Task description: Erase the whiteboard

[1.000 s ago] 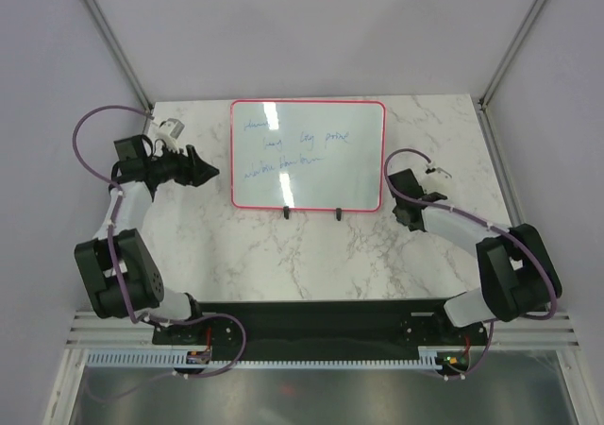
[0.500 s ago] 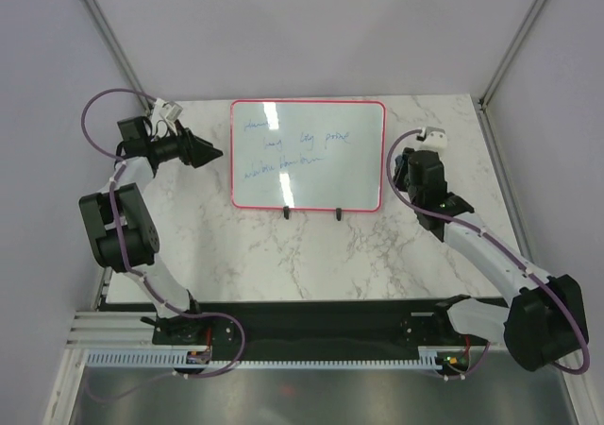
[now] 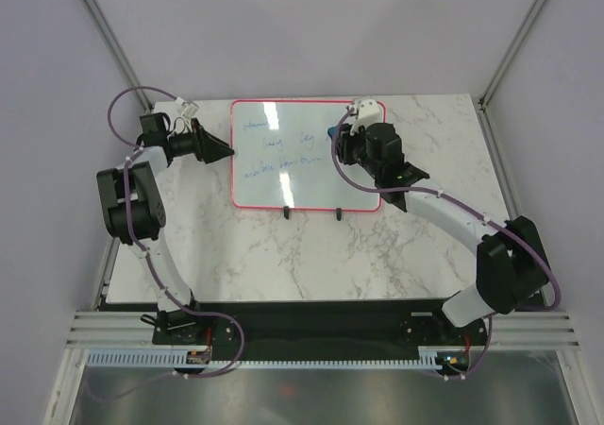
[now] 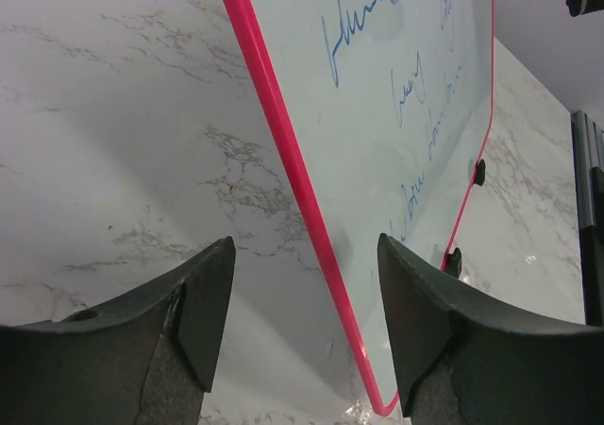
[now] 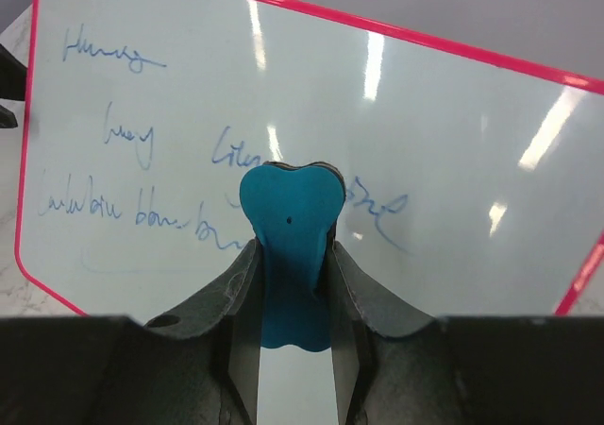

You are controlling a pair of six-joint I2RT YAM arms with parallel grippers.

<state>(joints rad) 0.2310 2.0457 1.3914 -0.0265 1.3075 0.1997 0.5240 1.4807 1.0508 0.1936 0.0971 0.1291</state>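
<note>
While the right hand [image 5: 289,251] pinches a blue eraser [image 5: 288,203] before the whiteboard [image 3: 308,154] standing upper centre on the marble desk [image 3: 283,255], the left hand [image 4: 304,255] sits spread at its left red edge.

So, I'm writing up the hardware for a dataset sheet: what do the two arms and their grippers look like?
The left arm and right arm have white link shells between bulky black joint housings, with purple cables looping along them. Small white connector blocks sit near the wrists. The left gripper and right gripper have matte black, wedge-shaped fingers with rough-textured faces.
</note>
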